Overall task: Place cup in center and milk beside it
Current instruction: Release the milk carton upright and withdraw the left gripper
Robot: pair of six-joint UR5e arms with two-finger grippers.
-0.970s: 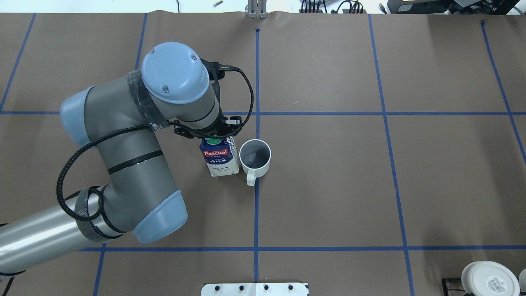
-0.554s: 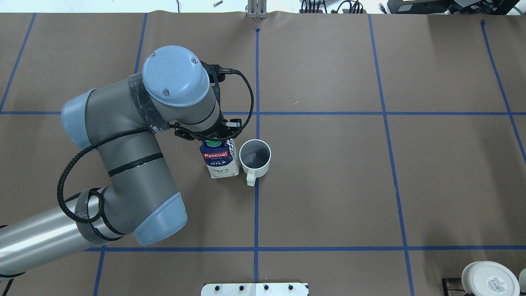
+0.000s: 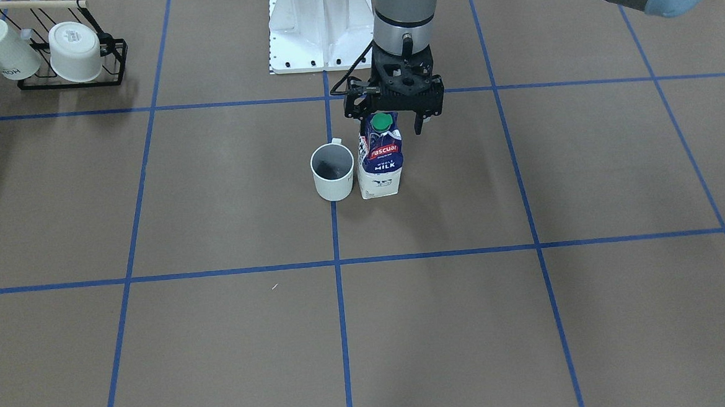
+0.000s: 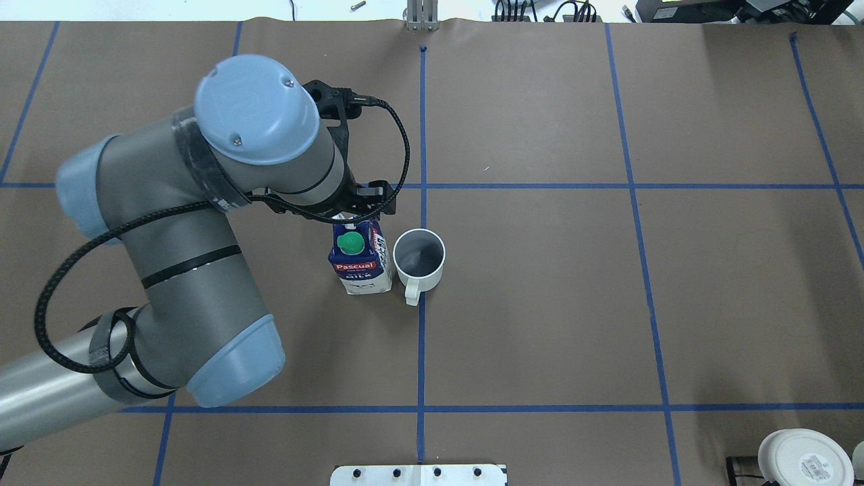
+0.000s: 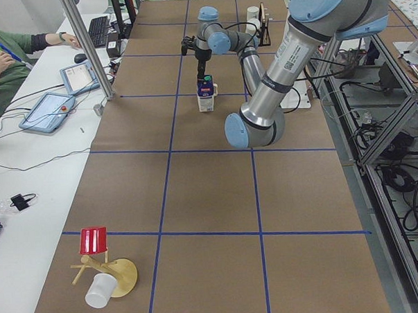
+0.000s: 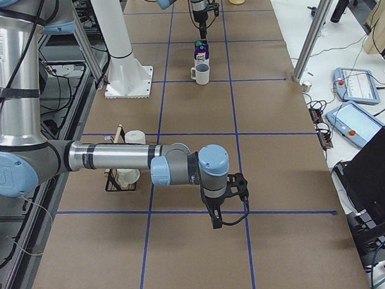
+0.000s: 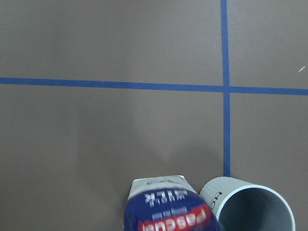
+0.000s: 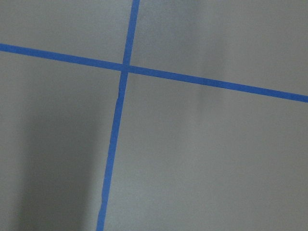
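The milk carton (image 4: 360, 260), blue and white with a green cap, stands upright on the brown tabletop. The white cup (image 4: 419, 255) stands close beside it, upright and apart from it, on the central blue tape line (image 4: 421, 337). Both show in the front view, the carton (image 3: 381, 159) and the cup (image 3: 333, 171), and in the left wrist view, the carton (image 7: 166, 207) and the cup (image 7: 250, 207). My left gripper (image 3: 389, 121) hangs open just above the carton's cap, holding nothing. My right gripper (image 6: 224, 205) hovers far off over bare table; I cannot tell if it is open or shut.
A black wire rack (image 3: 113, 55) with two white cups stands near the robot's right side; one cup also shows in the overhead view (image 4: 803, 459). The white base plate (image 3: 322, 32) lies behind the carton. A wooden stand (image 5: 103, 272) sits at the table's left end.
My left arm has lifted up and away from the carton's top, so the green cap now shows in full. The carton and the cup have stayed in place.
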